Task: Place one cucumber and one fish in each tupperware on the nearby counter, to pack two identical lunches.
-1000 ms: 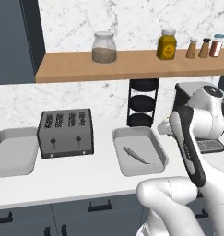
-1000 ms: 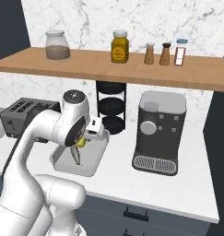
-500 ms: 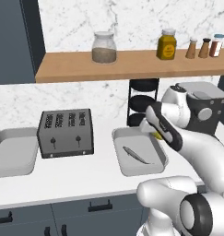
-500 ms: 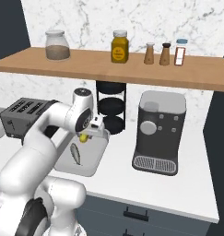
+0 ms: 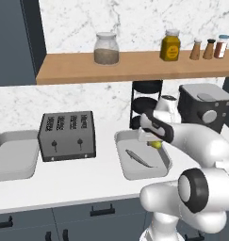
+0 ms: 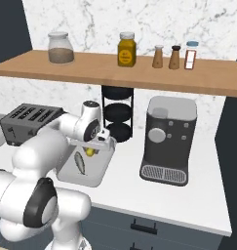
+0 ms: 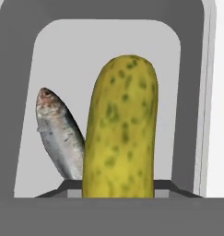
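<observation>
My gripper is shut on a stubby yellow-green cucumber and holds it just above the right tupperware, near its back right corner. In the hand view the cucumber stands lengthwise in front of the tray floor. A slender silver-grey fish lies on that floor beside it. From the right base view, the cucumber hangs under the gripper over the tray, with the fish lying in it. The second tupperware sits at the counter's far left.
A black toaster stands between the two trays. Behind the right tray is a black tiered rack, and a dark coffee machine stands to its right. A wooden shelf with jars hangs above the counter.
The arm has reached forward and down, carrying the cucumber from higher up and nearer my base to low over the right tray. The grip has stayed the same.
</observation>
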